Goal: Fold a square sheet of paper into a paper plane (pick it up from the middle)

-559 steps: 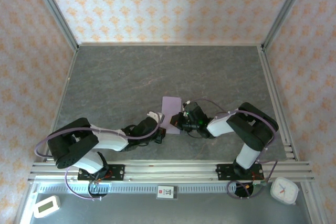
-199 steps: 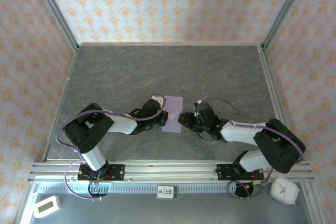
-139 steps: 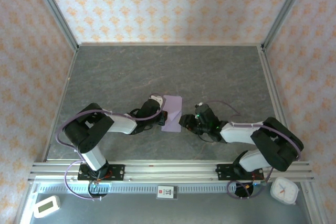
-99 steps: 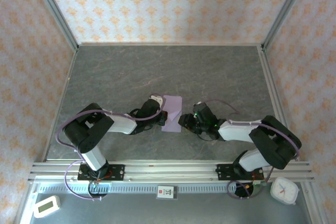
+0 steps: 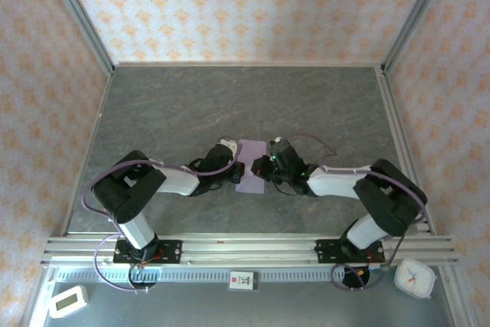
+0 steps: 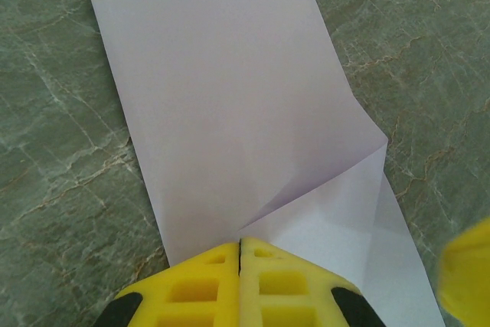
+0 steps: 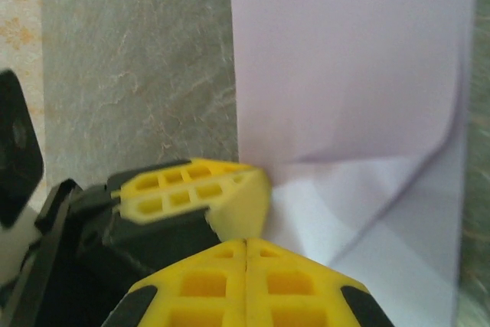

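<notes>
The square sheet of paper (image 5: 251,155) is pale lilac and lies flat on the grey table, folded into a narrow strip with one corner turned in as a diagonal flap (image 6: 337,212). My left gripper (image 5: 236,168) is shut, its yellow tips (image 6: 240,244) resting on the strip's near edge beside the flap's point. From the other side, my right gripper (image 5: 260,168) is also shut, its tips (image 7: 245,243) above the paper (image 7: 344,74) right next to the left fingers (image 7: 191,185). No paper shows between either pair of jaws.
Patterned walls and metal posts enclose the grey table (image 5: 230,105). An aluminium rail (image 5: 245,246) runs along the front. A white timer (image 5: 67,300) lies at the bottom left and a white clock (image 5: 413,277) at the bottom right.
My right gripper has risen a little over the paper and stayed shut. The left gripper has moved away from the front rail, and the sheet has stayed in place.
</notes>
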{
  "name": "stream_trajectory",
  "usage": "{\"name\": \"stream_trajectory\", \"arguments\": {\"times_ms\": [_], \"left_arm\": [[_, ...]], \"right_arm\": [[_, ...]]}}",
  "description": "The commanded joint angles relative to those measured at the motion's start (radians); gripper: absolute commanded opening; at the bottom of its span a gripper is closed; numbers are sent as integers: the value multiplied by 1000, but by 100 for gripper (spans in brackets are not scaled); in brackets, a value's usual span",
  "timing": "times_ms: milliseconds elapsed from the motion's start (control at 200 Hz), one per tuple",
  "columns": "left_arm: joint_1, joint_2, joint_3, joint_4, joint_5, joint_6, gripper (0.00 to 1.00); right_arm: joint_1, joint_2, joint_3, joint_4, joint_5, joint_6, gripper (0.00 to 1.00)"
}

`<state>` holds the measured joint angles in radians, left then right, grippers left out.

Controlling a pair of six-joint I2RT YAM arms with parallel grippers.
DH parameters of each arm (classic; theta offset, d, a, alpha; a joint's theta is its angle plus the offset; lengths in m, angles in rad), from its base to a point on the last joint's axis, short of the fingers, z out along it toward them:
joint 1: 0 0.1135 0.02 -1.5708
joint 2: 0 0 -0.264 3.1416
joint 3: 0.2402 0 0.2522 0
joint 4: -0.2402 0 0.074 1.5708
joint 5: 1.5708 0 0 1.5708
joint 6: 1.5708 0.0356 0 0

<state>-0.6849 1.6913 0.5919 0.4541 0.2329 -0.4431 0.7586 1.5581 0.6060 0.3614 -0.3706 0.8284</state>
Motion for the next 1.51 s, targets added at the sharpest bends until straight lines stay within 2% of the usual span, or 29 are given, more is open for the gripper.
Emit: {"name": "stream_trajectory", "arguments": {"times_ms": [0,390,686,926,1226,1501], "left_arm": [[6,-2,-9,-2,7,24,0],[8,-25,14,-31,3,27,0],[4,-186,23,-85,58,-1,0],[-71,-273,-27,-96,56,-36,0],[-113,-205,-120,28,46,-89,0],[-126,-149,-88,42,34,-72,0]], "right_arm": [[-1,63,41,52,-7,-17,0],[-50,149,-56,130,-2,0,0],[-56,156,-84,137,-18,18,0],[-56,163,-84,133,-25,25,0],[-56,173,-81,129,-36,43,0],[-56,176,-89,134,-40,48,0]]}}
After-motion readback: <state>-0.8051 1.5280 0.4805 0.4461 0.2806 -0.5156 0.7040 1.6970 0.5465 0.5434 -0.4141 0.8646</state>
